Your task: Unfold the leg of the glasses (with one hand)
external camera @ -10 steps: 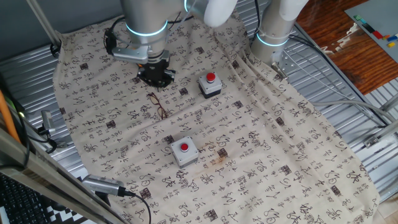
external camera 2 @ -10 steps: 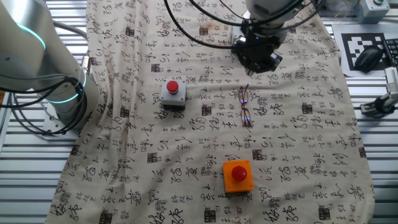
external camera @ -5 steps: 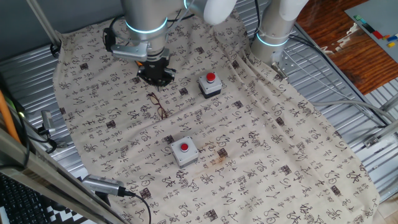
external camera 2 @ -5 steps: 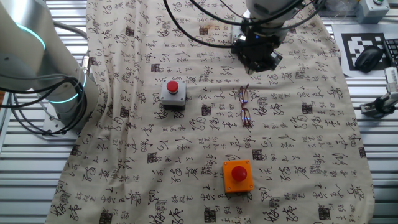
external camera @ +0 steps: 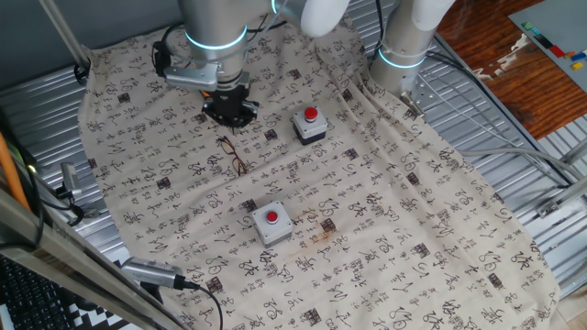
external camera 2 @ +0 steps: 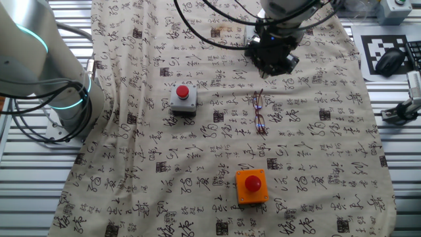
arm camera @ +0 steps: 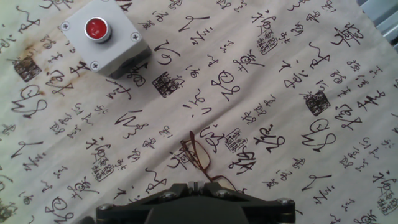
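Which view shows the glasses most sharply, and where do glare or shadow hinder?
Hand view: glasses sharpest, though the gripper body hides their lower end. One fixed view: glasses tiny, thin against the print. Other fixed view: glasses small, lenses glinting bluish; gripper dark, unreadable.

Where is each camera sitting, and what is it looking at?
One fixed view: high at one side, looking down on the cloth; arm and tool show above the glasses.
The other fixed view: high at the opposite side; tool, glasses.
Hand view: on the hand, looking down; glasses, tool base only.
All share the glasses.
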